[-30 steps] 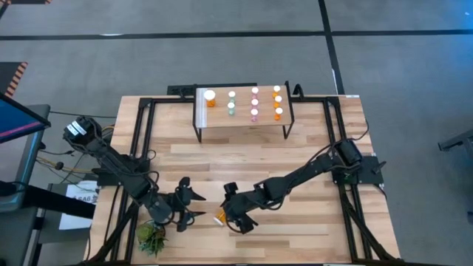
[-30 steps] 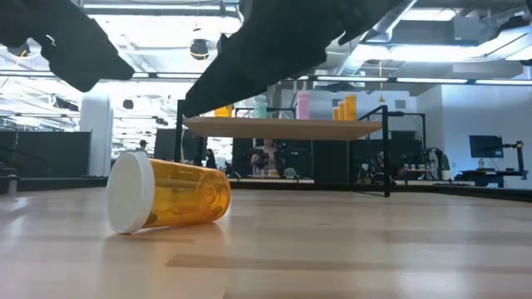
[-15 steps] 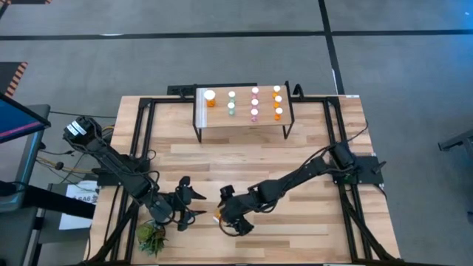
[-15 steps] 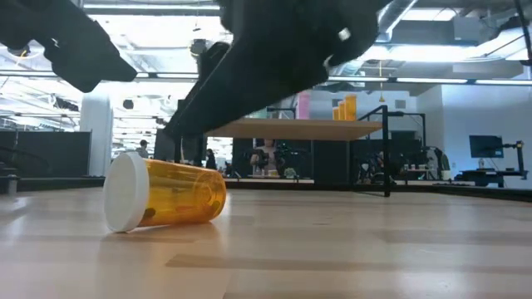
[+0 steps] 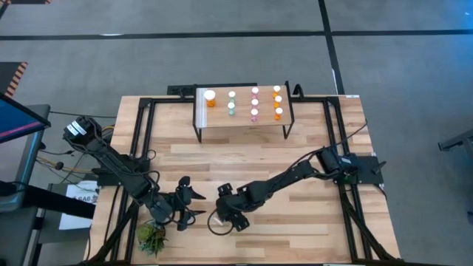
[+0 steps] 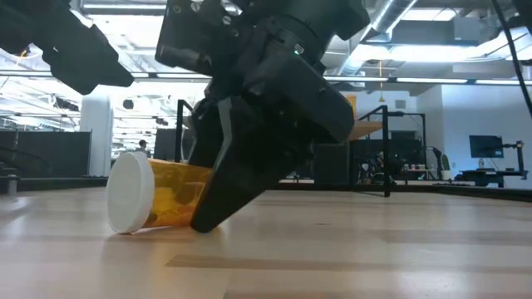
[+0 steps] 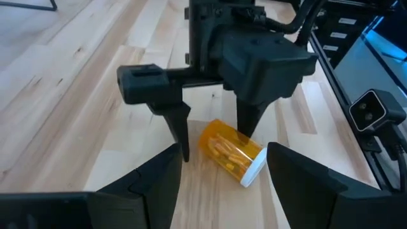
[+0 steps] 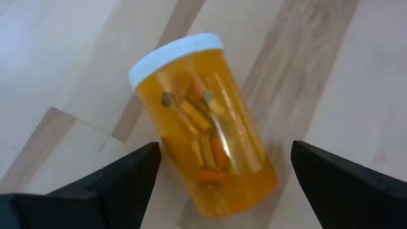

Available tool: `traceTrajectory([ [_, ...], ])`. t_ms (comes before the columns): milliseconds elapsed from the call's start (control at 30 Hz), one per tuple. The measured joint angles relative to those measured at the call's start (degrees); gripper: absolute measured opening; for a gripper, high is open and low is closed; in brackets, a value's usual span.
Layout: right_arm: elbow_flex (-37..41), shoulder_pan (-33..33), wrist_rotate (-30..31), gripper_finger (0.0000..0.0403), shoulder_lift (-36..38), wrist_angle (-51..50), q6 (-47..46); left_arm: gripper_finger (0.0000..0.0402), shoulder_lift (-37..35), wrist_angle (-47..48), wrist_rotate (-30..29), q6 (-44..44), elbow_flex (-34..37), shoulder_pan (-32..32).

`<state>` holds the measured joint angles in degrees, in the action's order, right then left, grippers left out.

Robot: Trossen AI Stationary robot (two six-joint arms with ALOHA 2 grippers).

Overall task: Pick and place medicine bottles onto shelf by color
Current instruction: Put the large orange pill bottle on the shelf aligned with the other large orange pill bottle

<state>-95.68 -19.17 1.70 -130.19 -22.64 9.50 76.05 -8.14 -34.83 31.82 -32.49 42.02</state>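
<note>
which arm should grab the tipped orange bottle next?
Right. The right gripper is open, fingers straddling the orange bottle lying on its side on the table. The left gripper waits beside it, open, not over the bottle.

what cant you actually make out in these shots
- Orange bottle: in the high view the right gripper covers it.
- Shelf: in the low view the right arm blocks most of it and its bottles.
- Left gripper: the low view cuts it off at the top edge.

Right gripper (image 5: 219, 220) low, jaws spread; left gripper (image 5: 194, 205) beside, jaws apart.
</note>
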Motion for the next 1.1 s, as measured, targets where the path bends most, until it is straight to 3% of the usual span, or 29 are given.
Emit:
traceTrajectory([
  [233,-0.1,0.1,0.0,0.0371,-0.2,-0.3,0.0,0.0218,0.0,0.2,0.0,0.3,0.0,0.0],
  [567,0.0,0.0,-0.1,0.0284,-0.2,-0.6,0.2,0.0218,0.0,0.2,-0.1,0.3,0.0,0.0],
  [1100,0.3,0.8,-0.5,0.021,1.5,-2.6,-4.1,0.0218,-1.5,0.1,-0.4,-0.8,0.0,0.0],
])
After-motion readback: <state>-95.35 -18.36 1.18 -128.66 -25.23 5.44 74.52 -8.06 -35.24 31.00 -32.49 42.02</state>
